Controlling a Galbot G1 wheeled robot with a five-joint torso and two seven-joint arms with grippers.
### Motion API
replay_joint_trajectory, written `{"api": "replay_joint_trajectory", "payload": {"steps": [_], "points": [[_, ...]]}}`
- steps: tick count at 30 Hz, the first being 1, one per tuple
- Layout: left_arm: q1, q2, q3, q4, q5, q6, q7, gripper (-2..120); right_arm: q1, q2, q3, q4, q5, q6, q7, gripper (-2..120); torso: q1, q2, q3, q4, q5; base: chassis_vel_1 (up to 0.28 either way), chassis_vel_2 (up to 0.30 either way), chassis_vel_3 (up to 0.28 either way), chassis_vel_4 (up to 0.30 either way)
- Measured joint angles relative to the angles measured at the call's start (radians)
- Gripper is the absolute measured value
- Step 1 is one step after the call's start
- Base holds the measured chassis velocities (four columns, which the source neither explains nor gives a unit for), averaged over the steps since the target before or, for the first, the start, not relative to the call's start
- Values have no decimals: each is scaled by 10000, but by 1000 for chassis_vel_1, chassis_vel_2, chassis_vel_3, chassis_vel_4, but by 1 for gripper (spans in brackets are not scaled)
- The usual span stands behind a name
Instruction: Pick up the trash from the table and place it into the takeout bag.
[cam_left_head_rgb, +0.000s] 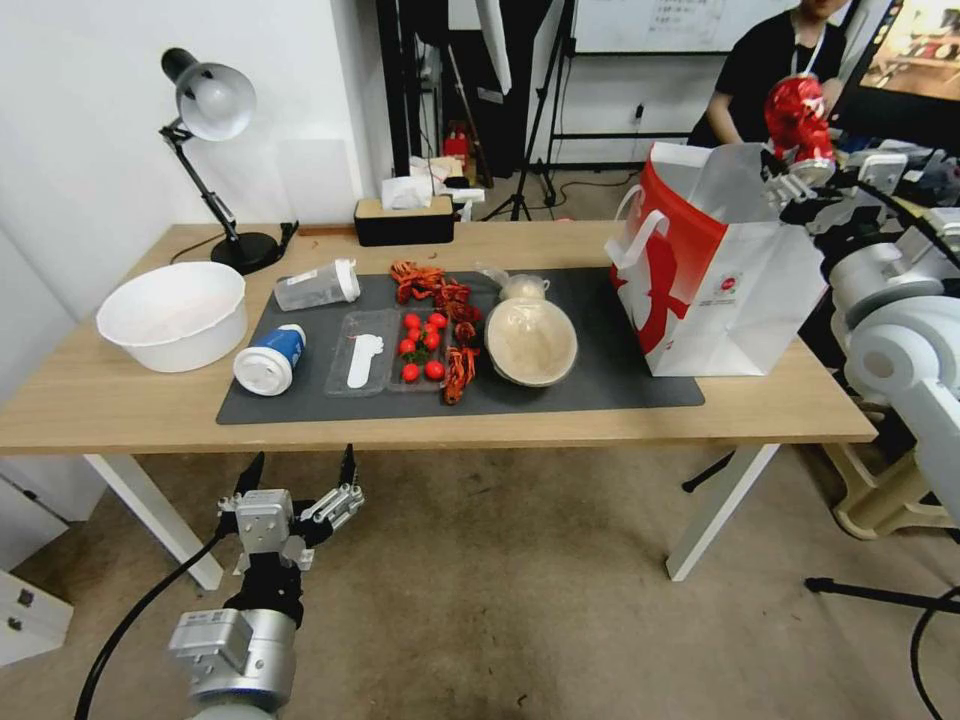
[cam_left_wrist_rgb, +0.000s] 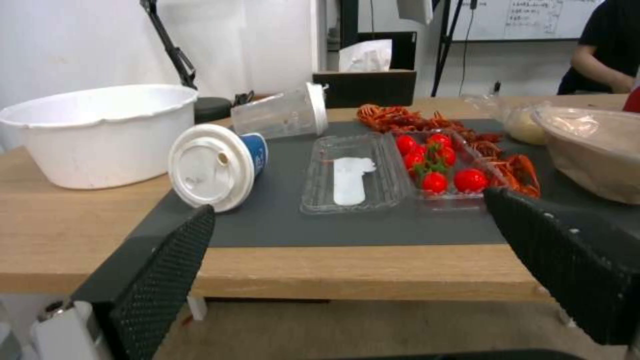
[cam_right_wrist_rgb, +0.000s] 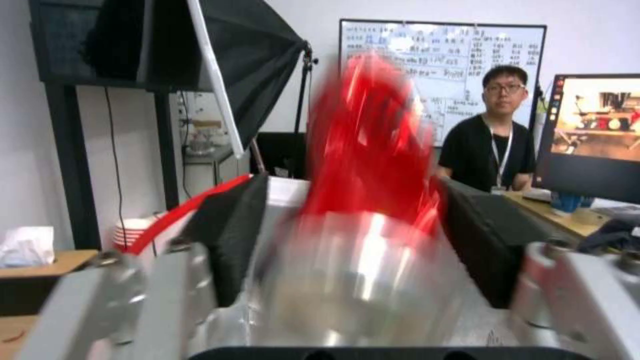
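Red and crumpled, a metal soda can (cam_left_head_rgb: 797, 118) is being released from between the black pads of the right gripper (cam_left_head_rgb: 795, 165), above the open mouth of the stiff white paper takeout bag with red side panels (cam_left_head_rgb: 715, 270), which stands at the right end of the dark grey mat (cam_left_head_rgb: 590, 385) on the long light-wood table (cam_left_head_rgb: 120, 400). Still on the mat: a round beige lidded bowl (cam_left_head_rgb: 530, 340) mid-mat, a small clear knotted bag (cam_left_head_rgb: 520, 285) just behind it, a blue-and-white lidded paper cup (cam_left_head_rgb: 270, 358) on its side at the left edge, and a clear white-capped plastic cup (cam_left_head_rgb: 318, 285) toppled at the far left corner. The left gripper (cam_left_head_rgb: 298, 470) hangs in front of the near table edge, fingers spread wide.
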Motion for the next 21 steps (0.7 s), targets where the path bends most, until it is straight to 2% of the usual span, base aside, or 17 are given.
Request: {"api": "replay_joint_trajectory", "payload": {"steps": [1, 3, 7, 10, 21], "points": [[0, 0, 0, 0, 0, 0, 0, 100, 0, 0, 0, 0, 0, 0, 0, 65, 0, 0, 0, 0, 0, 0, 0, 0, 0], [1, 14, -6, 4, 0, -1, 0, 100, 2, 27, -8, -79, 62, -162, 3, 75, -1, 0, 0, -1, -1, 0, 0, 0, 0], [0, 64, -58, 6, -6, 2, -38, 100, -30, 24, -8, -113, 64, -294, 22, 84, -2, 2, 0, -1, -2, 0, 0, 0, 0], [17, 68, -85, -20, -1, 114, -109, 100, -67, -16, 2, -104, 34, -320, 11, 97, -2, 3, 0, 0, -3, 0, 0, 0, 0], [185, 81, -103, -161, -2, 129, -139, 100, -334, 1, 46, 645, 152, -13, -100, 100, -2, 3, -1, 1, -5, 0, 0, 0, 0]]}}
